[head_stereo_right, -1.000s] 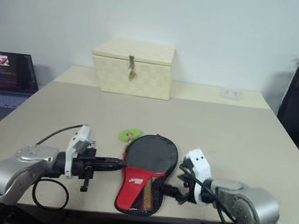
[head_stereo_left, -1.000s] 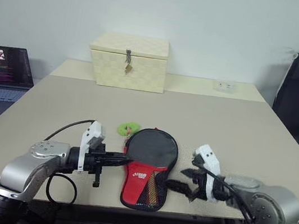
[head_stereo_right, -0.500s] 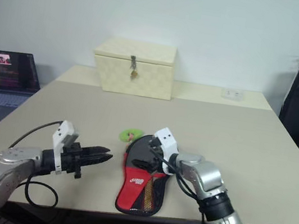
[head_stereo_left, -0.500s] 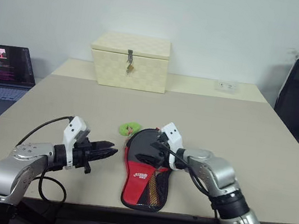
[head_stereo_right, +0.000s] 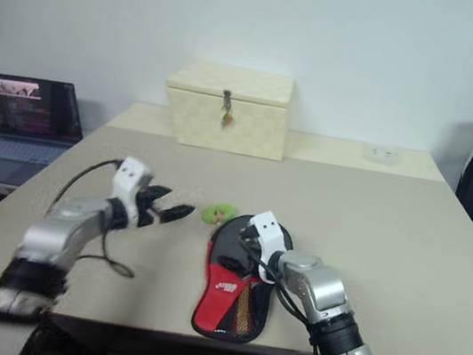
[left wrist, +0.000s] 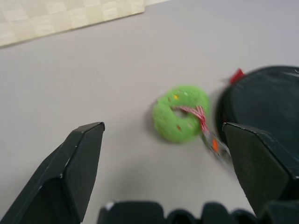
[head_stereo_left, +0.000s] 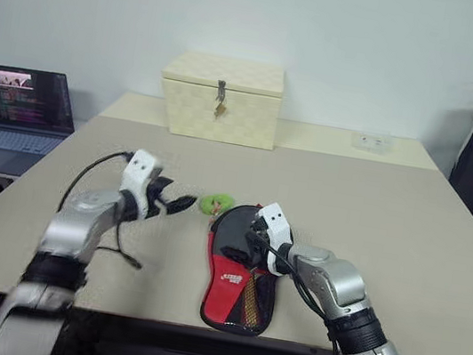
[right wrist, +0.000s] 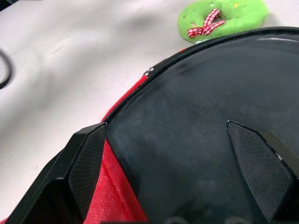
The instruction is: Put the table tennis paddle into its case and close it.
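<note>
I am seeing both sets of jaws standing wide, gripping nothing. My left gripper (head_stereo_left: 180,204) is hovering beside the green ring (left wrist: 181,112); my right gripper (head_stereo_left: 249,238) is sitting over the paddle (right wrist: 219,121), which is lying in its case (head_stereo_left: 240,288) near the bench's (head_stereo_left: 377,200) front edge.

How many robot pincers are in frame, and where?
2. The left pincer hangs open above the beige table, beside the small green plush ring. The right pincer is open over the black-and-red paddle case.
</note>
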